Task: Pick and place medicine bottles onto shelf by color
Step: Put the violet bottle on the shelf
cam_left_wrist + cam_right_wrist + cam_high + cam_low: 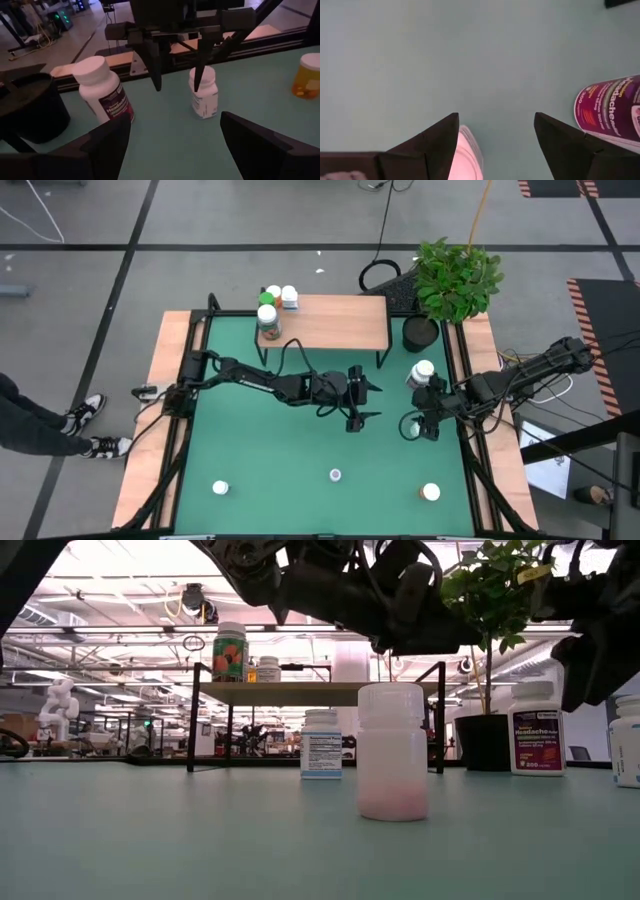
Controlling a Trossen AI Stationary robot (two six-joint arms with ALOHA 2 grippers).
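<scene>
My right gripper (pixel 412 427) is open and points down over a small white blue-labelled bottle (pixel 204 95) that stands upright on the green mat. The bottle's cap (pixel 466 152) shows beside one finger. A white bottle with a purple label (pixel 423 370) stands just beyond. My left gripper (pixel 370 401) is open and empty at mid-table, pointing toward the right gripper. The shelf (pixel 335 323) stands at the far side. At its left end it carries a green-capped bottle (pixel 267 320) and a few white-capped ones (pixel 288 297). My right gripper has one finger (pixel 199 75) right at the small bottle's cap, coming from above. I cannot tell whether it touches. The bottle stands upright on the mat.
More bottles stand near the front edge: one at the left (pixel 220 487), a whitish-pink one in the middle (pixel 335 475), an orange one at the right (pixel 430 492). Another small labelled bottle (pixel 321 745) shows in the low view. A potted plant (pixel 452 280) stands at the back right.
</scene>
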